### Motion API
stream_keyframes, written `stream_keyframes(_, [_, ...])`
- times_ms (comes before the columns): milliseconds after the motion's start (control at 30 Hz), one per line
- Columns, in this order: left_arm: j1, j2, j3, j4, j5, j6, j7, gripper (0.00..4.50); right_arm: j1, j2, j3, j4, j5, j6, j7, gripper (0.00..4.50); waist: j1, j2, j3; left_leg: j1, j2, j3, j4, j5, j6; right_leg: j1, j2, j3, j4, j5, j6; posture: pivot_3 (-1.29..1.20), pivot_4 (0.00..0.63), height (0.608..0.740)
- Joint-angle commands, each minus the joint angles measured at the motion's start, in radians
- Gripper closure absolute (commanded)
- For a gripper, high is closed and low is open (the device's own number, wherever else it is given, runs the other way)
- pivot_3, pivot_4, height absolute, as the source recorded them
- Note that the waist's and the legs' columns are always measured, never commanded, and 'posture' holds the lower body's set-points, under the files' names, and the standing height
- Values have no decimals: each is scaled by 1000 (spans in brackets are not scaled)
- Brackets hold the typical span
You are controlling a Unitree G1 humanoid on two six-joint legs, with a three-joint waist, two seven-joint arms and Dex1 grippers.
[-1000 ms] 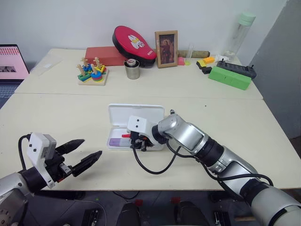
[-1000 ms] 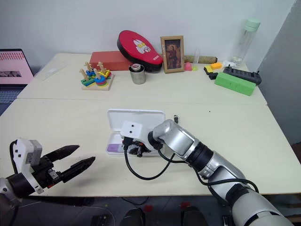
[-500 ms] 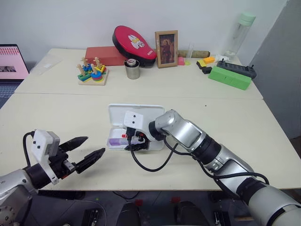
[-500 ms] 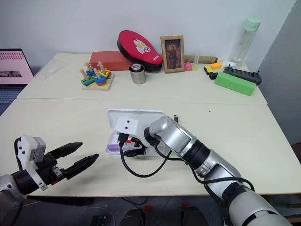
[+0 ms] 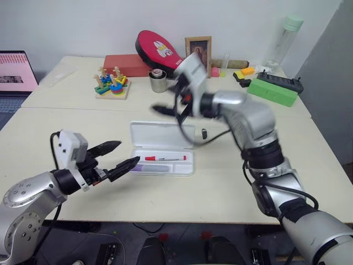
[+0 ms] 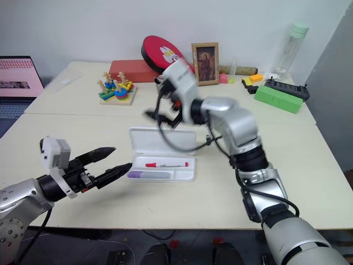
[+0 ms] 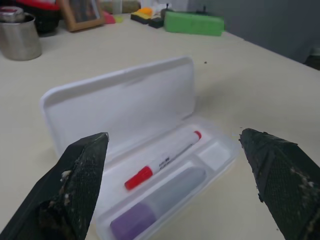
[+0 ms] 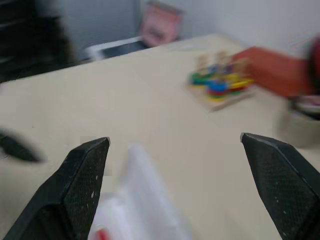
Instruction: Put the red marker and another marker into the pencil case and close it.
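The left gripper (image 5: 120, 155) is held open and empty near the open pencil case (image 5: 162, 144), where the red marker (image 5: 165, 158) is laid lengthwise, cap leftward, while the empty, wide-open right gripper (image 5: 165, 108) has been raised above it.

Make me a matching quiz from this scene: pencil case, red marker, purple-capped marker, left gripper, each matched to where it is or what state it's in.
Things:
1. pencil case
2. red marker
3. purple-capped marker
4. left gripper

States:
A. in the case's near-side slot
B. open and empty, beside the case
C. lid open
D. in the slot next to the lid

Pairs: 1-C, 2-D, 3-A, 4-B
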Motion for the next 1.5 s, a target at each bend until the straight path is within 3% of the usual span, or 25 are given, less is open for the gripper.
stream_keyframes(33, [-108,-10,-65,29,-21,-10,-5,0,-2,-44,-91,117,-52,-7,-172,68,1,0,0,0,0,0,0,0,0,0,0,0,0,0,0,0,150,740])
stream_keyframes(167, [-207,-12,-128,67,-19,-13,-25,0,67,-75,-35,201,-109,-49,-210,68,-3,-3,-2,-1,0,0,-1,0,0,4,0,1,0,0,0,0,150,740])
stream_keyframes(467, [-374,-55,-218,127,-11,-15,-12,0,202,-8,17,297,-140,-113,-257,68,-21,0,0,-1,-1,1,-4,0,0,4,0,1,0,-1,-2,0,150,740])
stream_keyframes(967, [-437,-102,-255,172,41,-33,14,0,229,6,52,279,-158,-97,-256,68,-23,0,0,0,-1,-2,-1,0,1,8,1,0,0,0,-1,0,150,740])
stream_keyframes(1067, [-451,-105,-256,193,67,-46,26,0,234,5,64,284,-168,-96,-255,575,-23,0,0,0,-1,-2,-1,0,1,8,0,0,0,0,-1,0,150,740])
stream_keyframes(1500, [-485,-124,-268,220,91,-50,16,0,245,5,70,259,-161,-91,-257,3734,-22,0,0,0,-1,-2,0,0,0,8,0,0,0,0,0,0,150,740])
